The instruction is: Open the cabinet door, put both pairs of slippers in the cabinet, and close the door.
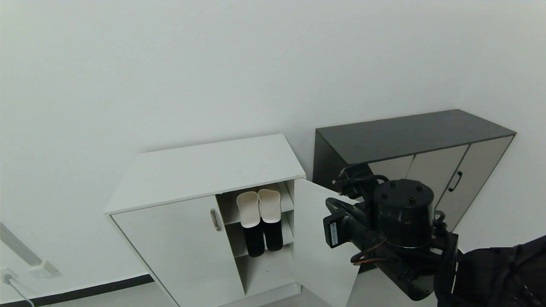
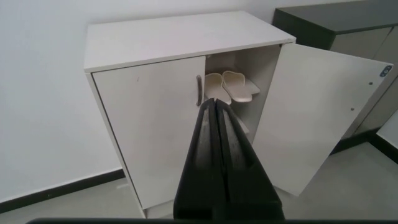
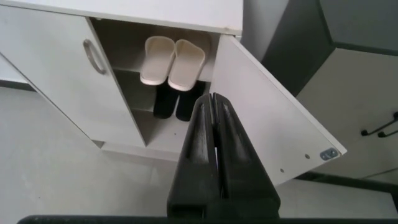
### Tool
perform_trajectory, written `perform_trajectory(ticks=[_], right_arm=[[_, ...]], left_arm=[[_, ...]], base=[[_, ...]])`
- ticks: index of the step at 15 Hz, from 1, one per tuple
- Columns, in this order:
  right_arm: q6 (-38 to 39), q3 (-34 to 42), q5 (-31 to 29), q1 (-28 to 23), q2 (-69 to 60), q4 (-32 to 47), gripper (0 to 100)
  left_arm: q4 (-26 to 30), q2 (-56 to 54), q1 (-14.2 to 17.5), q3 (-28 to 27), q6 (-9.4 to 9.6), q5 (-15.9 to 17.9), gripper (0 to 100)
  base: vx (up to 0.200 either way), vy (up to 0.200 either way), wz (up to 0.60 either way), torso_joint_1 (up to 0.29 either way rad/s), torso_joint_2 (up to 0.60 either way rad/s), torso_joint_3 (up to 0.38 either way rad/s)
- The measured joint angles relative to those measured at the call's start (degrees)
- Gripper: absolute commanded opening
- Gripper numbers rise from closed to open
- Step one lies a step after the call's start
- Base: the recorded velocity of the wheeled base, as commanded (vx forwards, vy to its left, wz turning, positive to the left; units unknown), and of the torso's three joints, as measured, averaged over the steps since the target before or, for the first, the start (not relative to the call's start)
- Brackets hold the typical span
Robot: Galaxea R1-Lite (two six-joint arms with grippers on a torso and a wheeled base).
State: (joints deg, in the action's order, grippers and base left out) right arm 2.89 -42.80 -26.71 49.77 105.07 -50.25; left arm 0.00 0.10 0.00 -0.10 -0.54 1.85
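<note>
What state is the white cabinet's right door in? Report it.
Open. The right door stands swung out from the white cabinet, exposing the white slippers and black slippers inside.

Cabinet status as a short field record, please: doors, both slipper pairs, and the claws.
unit: white cabinet
left door: closed
right door: swung open
white slippers: side by side on the upper shelf
black slippers: on the shelf below the white pair
left claw: shut, empty, facing the cabinet front
right claw: shut, empty, near the open door
step left: closing the right door
</note>
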Motion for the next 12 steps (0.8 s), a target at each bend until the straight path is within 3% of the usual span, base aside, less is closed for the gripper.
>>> perform_trajectory(ticks=[6,12], right_arm=[[-0.7,0.7,-0.1,-0.2,0.0,-0.2,0],[-3.9,0.8,1.8,-4.1,0.5,-3.4,0]], left_arm=[[0.0,0.0,0.0,0.0,-0.04,0.0,0],[0.0,0.0,0.0,0.0,0.0,0.0,0]], base=[[-0.2,0.0,0.0,-0.001,0.0,0.003],[0.0,0.0,0.0,0.0,0.0,0.0]])
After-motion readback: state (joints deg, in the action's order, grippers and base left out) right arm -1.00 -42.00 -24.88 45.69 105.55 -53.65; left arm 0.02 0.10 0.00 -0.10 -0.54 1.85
